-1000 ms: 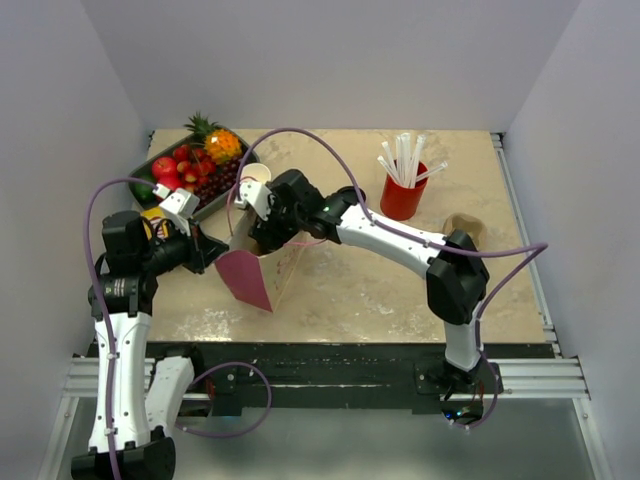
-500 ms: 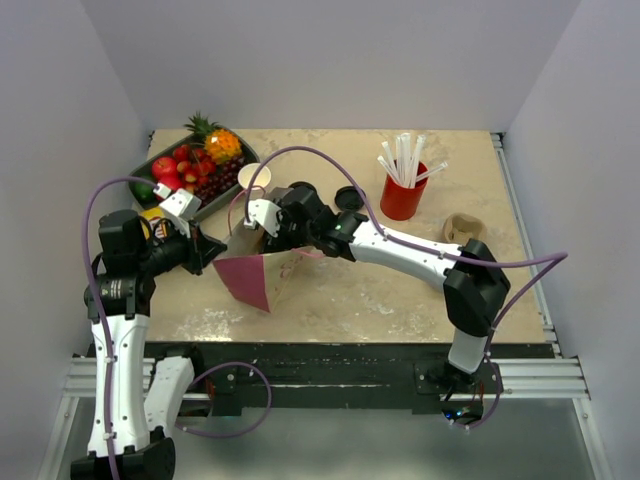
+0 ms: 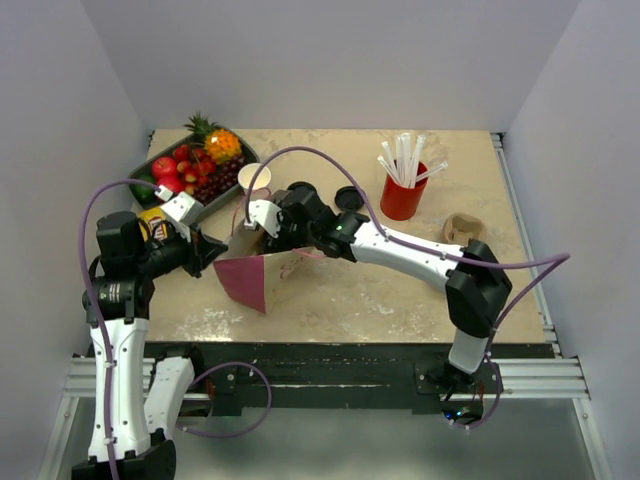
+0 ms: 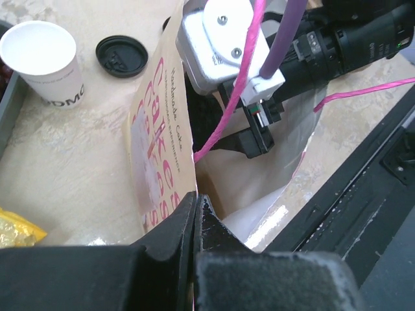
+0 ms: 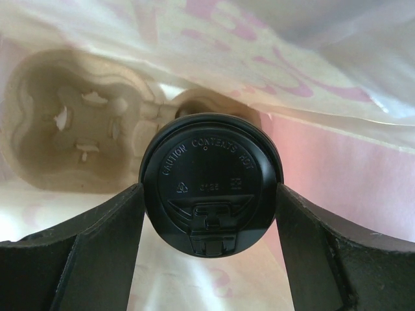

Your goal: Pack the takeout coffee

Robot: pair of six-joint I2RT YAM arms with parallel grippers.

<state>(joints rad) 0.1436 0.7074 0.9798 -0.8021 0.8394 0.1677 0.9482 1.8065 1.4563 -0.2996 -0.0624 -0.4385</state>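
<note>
While our right fingers [image 5: 97, 246] clamp the black lid [image 5: 211, 184], carrier [image 5: 71, 123] beyond them, our left fingers [image 4: 170, 227], pinched on the bag [image 4: 159, 149], could slip, collapsing it.

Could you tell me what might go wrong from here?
1. The left gripper pinches only the paper bag edge; a slip could close it on the right arm.
2. The black lid in the right gripper sits beside the open pocket of the carrier, hiding what is beneath; it may land askew.

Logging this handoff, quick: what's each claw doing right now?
Left claw: closed, pinching the paper bag edge.
Right claw: closed on a black lid, inside the bag.
</note>
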